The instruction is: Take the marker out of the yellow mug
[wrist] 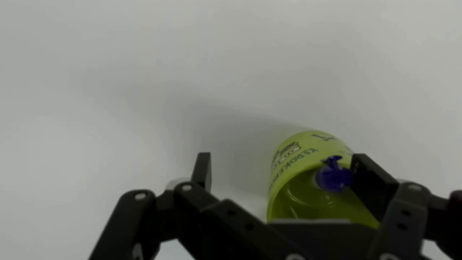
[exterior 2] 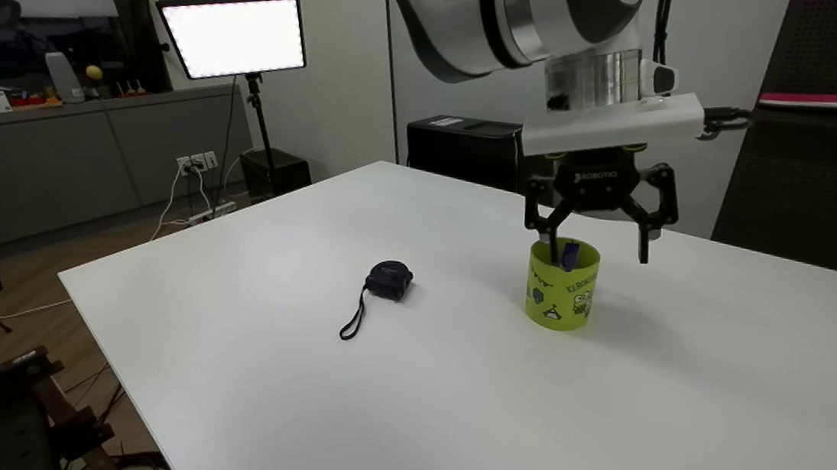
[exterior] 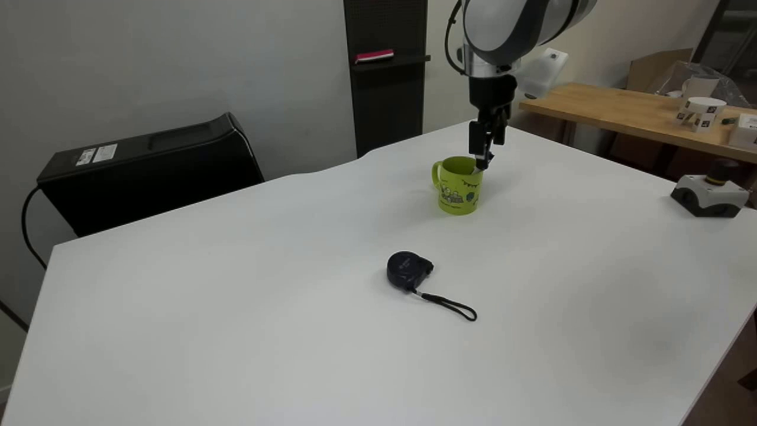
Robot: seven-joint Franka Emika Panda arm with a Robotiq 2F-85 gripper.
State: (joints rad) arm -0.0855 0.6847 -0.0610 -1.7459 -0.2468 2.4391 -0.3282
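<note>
The yellow-green mug [exterior: 458,192] stands upright on the white table; it also shows in an exterior view [exterior 2: 560,298] and in the wrist view [wrist: 294,155]. The marker leans inside it with its dark blue cap [exterior 2: 570,256] at the rim; the cap also shows in the wrist view [wrist: 334,177]. Its lower body is mostly hidden by the mug. My gripper [exterior 2: 599,254] is open above the mug. One finger reaches into the mug's mouth beside the cap; I cannot tell if they touch. The other finger is outside the mug. The open jaws show in the wrist view [wrist: 281,160].
A black tape measure [exterior: 408,270] with a cord loop lies on the white table [exterior: 236,331], apart from the mug; it shows in both exterior views [exterior 2: 389,280]. A grey box with a dark button [exterior: 711,192] sits at the table's edge. A black case [exterior: 154,171] stands beyond the table.
</note>
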